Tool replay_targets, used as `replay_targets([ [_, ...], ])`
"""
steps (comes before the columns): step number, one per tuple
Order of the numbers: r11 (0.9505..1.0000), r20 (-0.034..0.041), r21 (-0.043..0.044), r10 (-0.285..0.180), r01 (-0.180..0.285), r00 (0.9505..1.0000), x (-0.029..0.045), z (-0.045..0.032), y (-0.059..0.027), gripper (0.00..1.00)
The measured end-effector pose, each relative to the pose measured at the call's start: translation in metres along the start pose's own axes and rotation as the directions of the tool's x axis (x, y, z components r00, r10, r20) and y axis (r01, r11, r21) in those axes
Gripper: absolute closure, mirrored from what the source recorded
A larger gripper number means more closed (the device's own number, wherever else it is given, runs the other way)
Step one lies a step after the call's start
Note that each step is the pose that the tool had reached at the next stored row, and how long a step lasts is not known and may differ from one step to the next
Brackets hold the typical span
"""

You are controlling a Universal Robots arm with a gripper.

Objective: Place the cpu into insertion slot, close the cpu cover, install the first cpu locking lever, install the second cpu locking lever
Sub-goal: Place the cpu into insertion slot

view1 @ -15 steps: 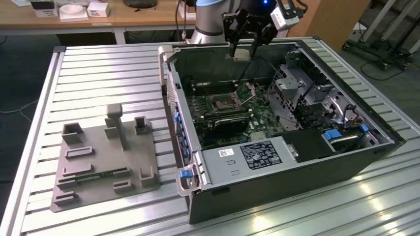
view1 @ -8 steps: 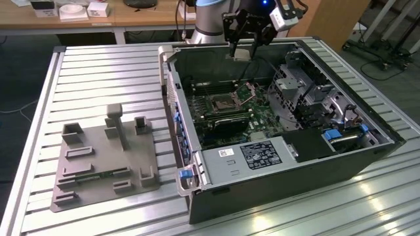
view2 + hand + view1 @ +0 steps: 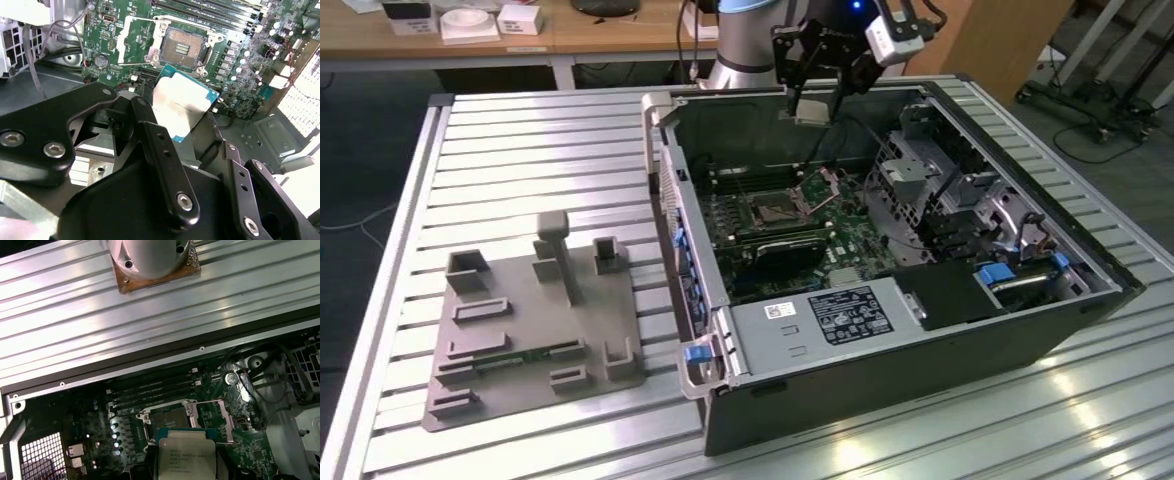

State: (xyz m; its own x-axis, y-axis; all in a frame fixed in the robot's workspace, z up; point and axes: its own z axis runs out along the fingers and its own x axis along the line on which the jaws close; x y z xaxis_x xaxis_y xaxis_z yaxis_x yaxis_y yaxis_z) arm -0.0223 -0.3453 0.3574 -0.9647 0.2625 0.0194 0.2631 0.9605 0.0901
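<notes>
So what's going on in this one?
The robot arm's gripper holds the cpu in the air above the open computer case. Below it, the socket on the motherboard is empty, and the cpu cover stands swung up beside it. The cpu is not yet in the socket and the cpu cover is not closed.

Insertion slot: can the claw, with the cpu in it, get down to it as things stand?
Probably yes. The cpu cover stands swung open beside the insertion slot, whose contacts lie bare, and nothing sits between it and the claw holding the cpu overhead.
</notes>
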Motion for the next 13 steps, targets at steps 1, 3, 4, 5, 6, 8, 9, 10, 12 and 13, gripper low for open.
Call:
replay_targets([
  [1, 1.0, 0.0005, -0.0001, 0.005, -0.005, 1.0, 0.0, 0.0001, 0.0, 0.46],
  [3, 0.9999, 0.0013, -0.0004, 0.014, -0.014, 0.9999, 0.0, 0.0003, 0.0, 0.46],
  [4, 0.9998, 0.0016, -0.0005, 0.018, -0.018, 0.9998, 0.0, 0.0004, 0.0, 0.46],
  [5, 0.9997, 0.002, -0.0006, 0.023, -0.023, 0.9997, 0.0, 0.0004, 0.0, 0.46],
  [6, 0.9996, 0.0024, -0.0007, 0.027, -0.027, 0.9996, 0.0, 0.0005, 0.0, 0.46],
  [8, 0.9994, 0.0032, -0.0008, 0.035, -0.035, 0.9994, 0.0, 0.0006, -0.0001, 0.46],
  [9, 0.9992, 0.0036, -0.001, 0.04, -0.04, 0.9992, 0.0, 0.0007, -0.0001, 0.46],
  [10, 0.999, 0.004, -0.0011, 0.044, -0.044, 0.999, 0.0, 0.0008, -0.0001, 0.46],
  [12, 0.9985, 0.0049, -0.0013, 0.054, -0.054, 0.9985, 0.0, 0.001, -0.0001, 0.46],
  [13, 0.9982, 0.0053, -0.0013, 0.059, -0.059, 0.9982, 0.0, 0.001, -0.0001, 0.46],
])
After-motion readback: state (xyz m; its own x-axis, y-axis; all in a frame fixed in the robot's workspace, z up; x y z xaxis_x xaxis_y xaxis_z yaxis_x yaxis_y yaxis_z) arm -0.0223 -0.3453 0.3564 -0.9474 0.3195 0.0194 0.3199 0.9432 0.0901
